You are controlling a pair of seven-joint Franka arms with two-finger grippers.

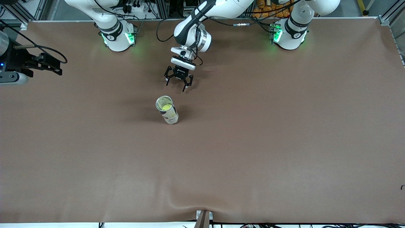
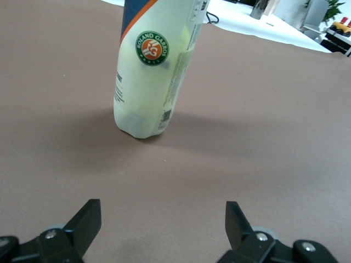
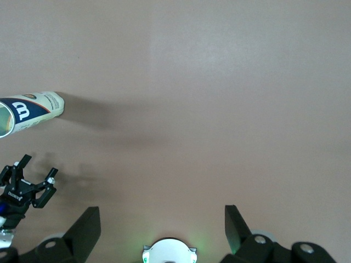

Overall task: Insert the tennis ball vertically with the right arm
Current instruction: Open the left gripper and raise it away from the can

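Tennis ball (image 1: 165, 107) sat inside the clear can (image 1: 167, 114) — upright on the brown table (image 1: 284, 142), near the middle, open end up. Left gripper (image 1: 179, 81) hung over the table just beside the can, toward the robots' bases, fingers (image 2: 85, 219) spread wide and empty. Right gripper (image 3: 162, 219) waited high over the table at the right arm's end — fingers (image 3: 237, 222) likewise released, grasping nothing.
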